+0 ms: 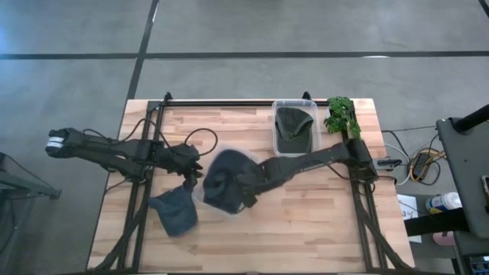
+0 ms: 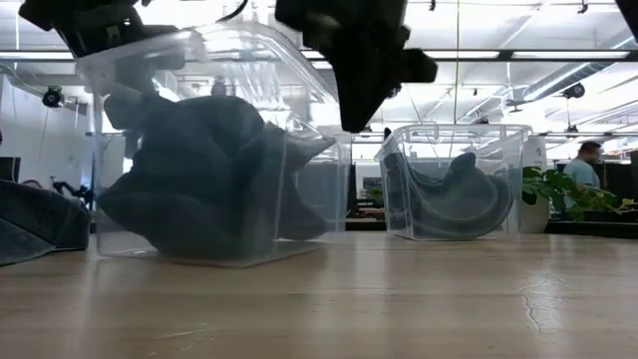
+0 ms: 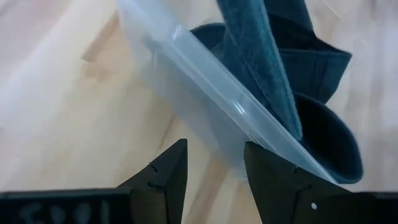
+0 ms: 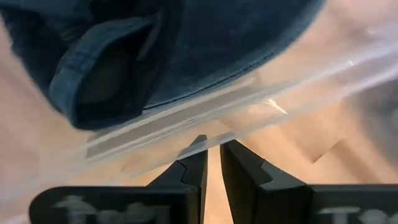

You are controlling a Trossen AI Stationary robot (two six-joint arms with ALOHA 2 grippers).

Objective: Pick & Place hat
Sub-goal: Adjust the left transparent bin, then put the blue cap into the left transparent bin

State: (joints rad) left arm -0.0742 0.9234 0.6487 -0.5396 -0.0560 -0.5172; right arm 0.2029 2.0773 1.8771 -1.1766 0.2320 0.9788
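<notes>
At the counter's (image 1: 321, 221) middle, soft, floppy blue hat (image 1: 226, 177) fills a tilted clear bin (image 2: 214, 150); right gripper (image 4: 212, 163) fingers nearly clenched on the bin's rim; left gripper (image 3: 214, 177) fingers released. Pinch hat's stiffer brim.

Left gripper (image 1: 186, 169) and right gripper (image 1: 248, 200) flank a tilted clear bin (image 1: 223, 183) that blocks the space between them. Bare table (image 1: 306, 221) lies open beyond the right gripper; a loose hat (image 1: 176, 214) obstructs beside the left.
</notes>
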